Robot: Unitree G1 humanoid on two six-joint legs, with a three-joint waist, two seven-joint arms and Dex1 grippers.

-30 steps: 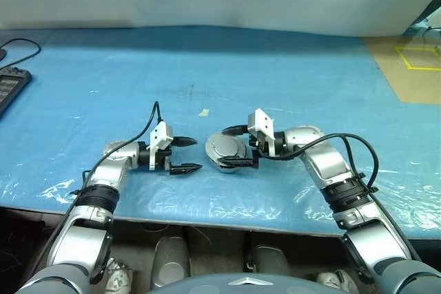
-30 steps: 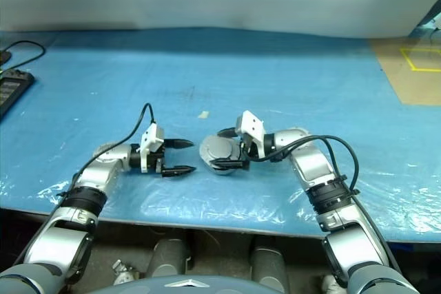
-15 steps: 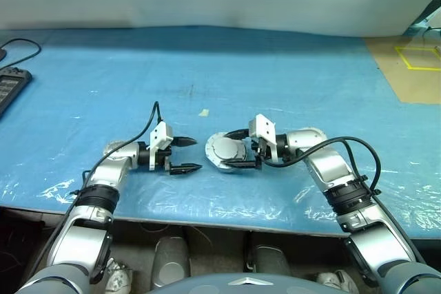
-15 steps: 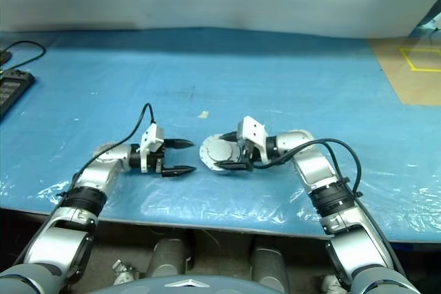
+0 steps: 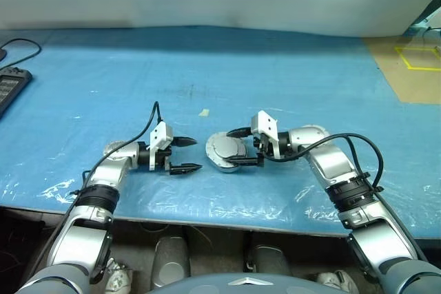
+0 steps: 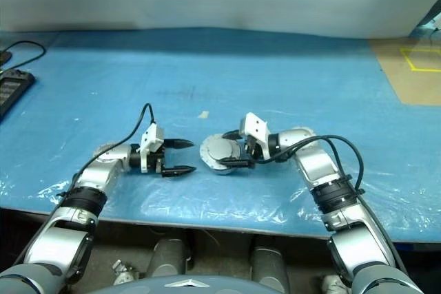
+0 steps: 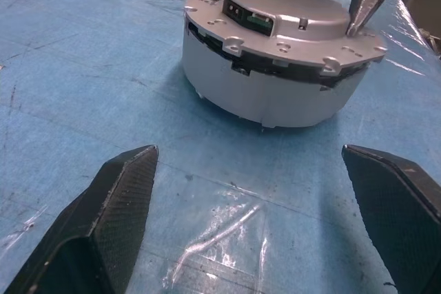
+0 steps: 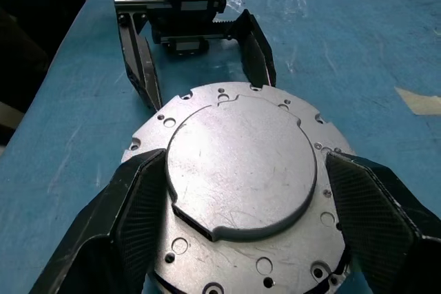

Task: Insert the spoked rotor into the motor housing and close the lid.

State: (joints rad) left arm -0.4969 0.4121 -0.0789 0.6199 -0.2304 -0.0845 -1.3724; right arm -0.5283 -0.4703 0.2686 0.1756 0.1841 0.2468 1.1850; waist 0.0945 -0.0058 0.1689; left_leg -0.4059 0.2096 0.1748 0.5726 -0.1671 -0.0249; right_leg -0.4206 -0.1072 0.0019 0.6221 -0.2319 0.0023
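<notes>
While the left end effector [image 5: 186, 154] is held spread and empty just beside the assembly, the lid [image 8: 241, 170] is seen not yet fully seated on the motor housing [image 7: 275, 91] near the table [image 5: 275, 74] front edge. Its rim is straddled by the right end effector [image 5: 234, 146], whether gripped or merely flanked cannot be told. If still pinched on withdrawal, the lid could be dragged askew.

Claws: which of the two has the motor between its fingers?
The right claw straddles the lid; the left claw is open beside it, apart.
</notes>
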